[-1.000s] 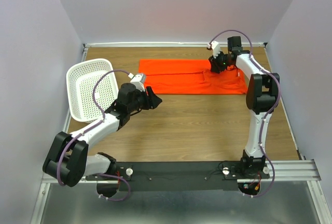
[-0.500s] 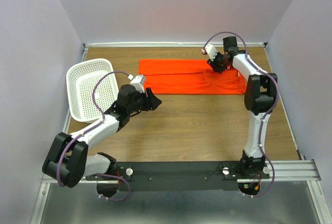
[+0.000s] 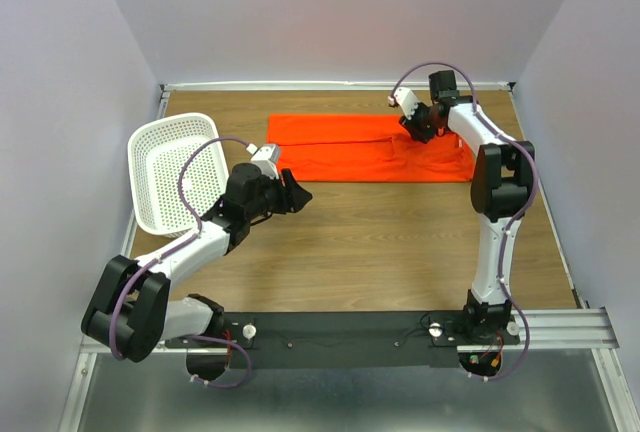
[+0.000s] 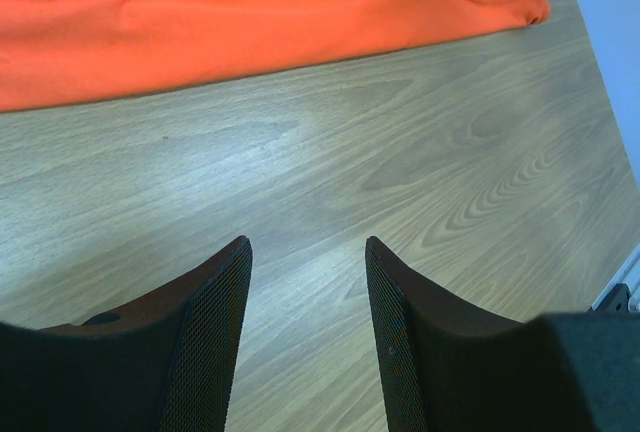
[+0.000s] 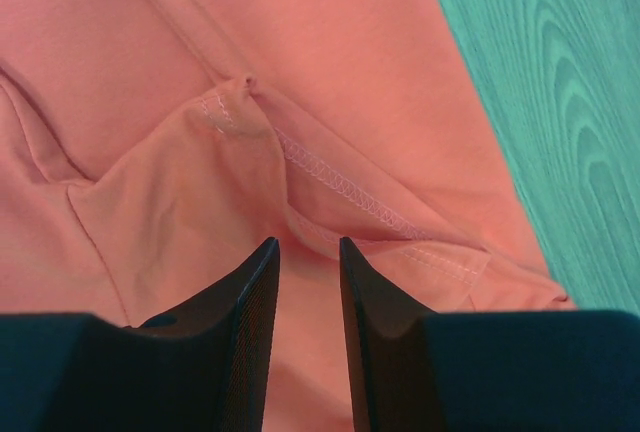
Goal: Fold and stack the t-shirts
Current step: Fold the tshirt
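Change at the right arm: we saw the right gripper [image 3: 417,124] turned a little in the overhead frame from a second earlier, still at about the same place over the shirt.
Change at the jaws: we found them slightly closer together than before.
Change at the left arm: we noted none; the left gripper [image 3: 298,192] sat at the same spot left of centre.
Right tool: in the wrist view the right gripper [image 5: 309,242] had its jaws parted by a narrow gap, and we saw no cloth pinched between them.
Left tool: the left gripper [image 4: 308,242] had its jaws moderately apart with only bare wood showing between them, holding nothing.
T-shirt: the orange-red t-shirt [image 3: 340,152] lay flat as a wide band in the upper middle of the overhead frame, running from centre to right.
Shirt in wrist views: we saw the shirt [image 4: 250,12] across the top of the left view, and a stitched sleeve hem on it [image 5: 330,177] just above the right fingertips.
Basket: the white perforated basket [image 3: 150,187] leaned at the left edge of the table [image 3: 380,242], well apart from the shirt.
In the way: the right arm's wrist covered part of the shirt's upper right, and the left arm's cable crossed the basket.
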